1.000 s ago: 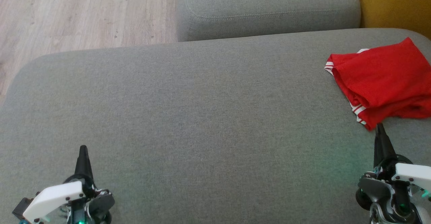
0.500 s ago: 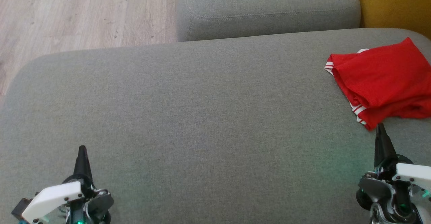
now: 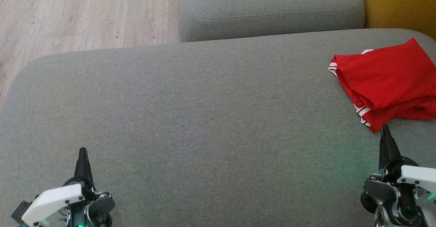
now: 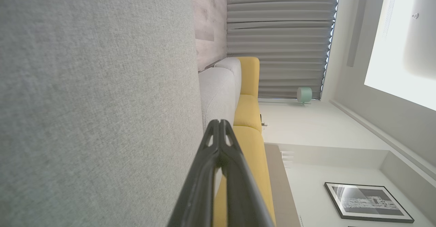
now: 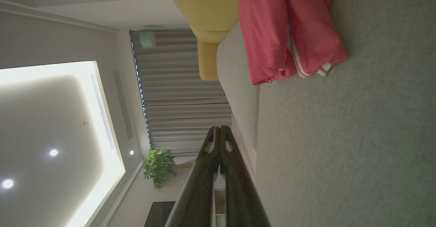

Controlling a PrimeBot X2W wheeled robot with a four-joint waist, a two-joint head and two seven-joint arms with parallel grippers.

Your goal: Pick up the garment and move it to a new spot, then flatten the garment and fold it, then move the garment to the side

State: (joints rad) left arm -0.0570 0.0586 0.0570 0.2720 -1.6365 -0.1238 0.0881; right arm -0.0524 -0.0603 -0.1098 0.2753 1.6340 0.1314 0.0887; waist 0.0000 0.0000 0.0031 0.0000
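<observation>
Head view has the red garment [image 3: 385, 84] lying in a loose fold at the far right of the grey sofa seat [image 3: 204, 118]. The right hand [image 3: 385, 129] points at its near corner from just beside it; I cannot tell if they touch. The left hand [image 3: 82, 150] is well apart, at the other side. In both wrist views the two fingers are pressed together and hold nothing. I think the danger is at this corner. If the right hand goes forward without opening, it will push the cloth and spoil the fold. If it pinches only the upper layer, the garment may fall open when lifted.
</observation>
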